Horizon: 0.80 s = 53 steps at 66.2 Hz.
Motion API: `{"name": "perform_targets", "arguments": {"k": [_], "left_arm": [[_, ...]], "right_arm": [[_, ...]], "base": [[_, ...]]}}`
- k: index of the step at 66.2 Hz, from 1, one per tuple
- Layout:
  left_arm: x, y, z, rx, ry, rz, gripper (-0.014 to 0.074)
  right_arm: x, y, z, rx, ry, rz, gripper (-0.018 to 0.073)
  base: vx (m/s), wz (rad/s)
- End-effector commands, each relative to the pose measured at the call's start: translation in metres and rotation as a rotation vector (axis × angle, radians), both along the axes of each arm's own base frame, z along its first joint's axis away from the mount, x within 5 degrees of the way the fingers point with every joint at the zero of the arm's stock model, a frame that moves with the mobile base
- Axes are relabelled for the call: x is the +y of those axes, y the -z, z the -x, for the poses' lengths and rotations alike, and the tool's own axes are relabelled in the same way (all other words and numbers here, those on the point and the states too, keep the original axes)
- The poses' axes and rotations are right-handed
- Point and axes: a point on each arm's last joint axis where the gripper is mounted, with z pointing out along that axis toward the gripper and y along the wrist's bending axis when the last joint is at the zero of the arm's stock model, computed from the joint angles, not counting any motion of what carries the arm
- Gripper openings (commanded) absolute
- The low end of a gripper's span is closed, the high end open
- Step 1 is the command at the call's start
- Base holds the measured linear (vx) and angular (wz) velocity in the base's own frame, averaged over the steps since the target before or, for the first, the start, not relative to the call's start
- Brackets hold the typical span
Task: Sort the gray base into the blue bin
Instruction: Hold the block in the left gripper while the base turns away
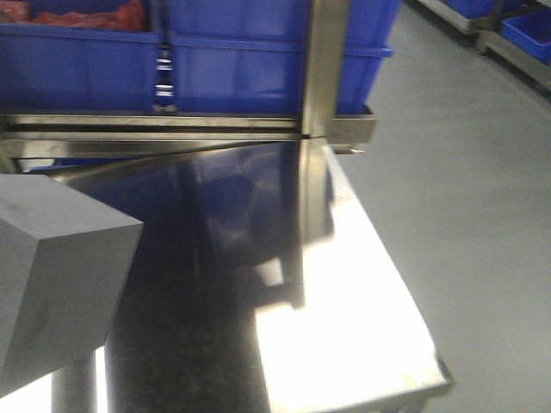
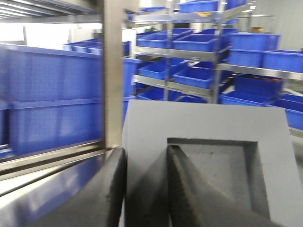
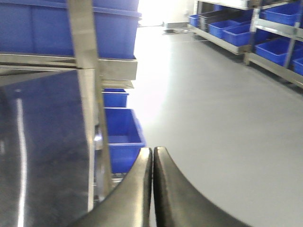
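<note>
You hold the gray base [image 1: 60, 284] above the steel table [image 1: 344, 327], the left gripper [image 2: 146, 158] clamped on one wall, a finger in its recess; dropping it in the blue bin [image 1: 250, 73] is not yet done. Fingers of the right gripper [image 3: 152, 153] meet, empty. Mind the upright post [image 1: 323, 60] and shelf rail [image 1: 155, 129] fronting the bin; open floor [image 1: 465, 215] lies rightward

You have one gray base [image 2: 208, 127], two tools, the left tool [image 2: 144, 152] and the right tool [image 3: 152, 150], and one counter [image 1: 344, 327]. Ahead of the left tool you count two large blue bins [image 1: 86, 77] stacked one on the other; the racks [image 2: 189, 52] beyond hold too many to count.
</note>
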Motion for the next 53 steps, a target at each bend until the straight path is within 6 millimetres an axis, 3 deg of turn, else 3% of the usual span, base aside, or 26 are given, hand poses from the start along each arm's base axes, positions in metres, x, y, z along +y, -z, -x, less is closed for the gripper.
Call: {"name": "perform_targets", "arguments": {"k": [1, 31, 53], "left_arm": [[0.0024, -0.0177, 0.0014, -0.091, -0.012, 0.079, -0.0006], [0.0024, -0.0177, 0.0014, -0.091, -0.012, 0.079, -0.0006], [0.0024, -0.0177, 0.0014, -0.091, -0.012, 0.079, -0.0006]], "right_arm": [[-0.0003, -0.0048, -0.0020, -0.051, 0.001, 0.021, -0.0005], [-0.0003, -0.0048, -0.0020, -0.051, 0.001, 0.021, -0.0005], [-0.0003, -0.0048, -0.0020, -0.051, 0.001, 0.021, -0.0005]], "base": [[-0.11, -0.54], [-0.10, -0.57], [-0.02, -0.81]]}}
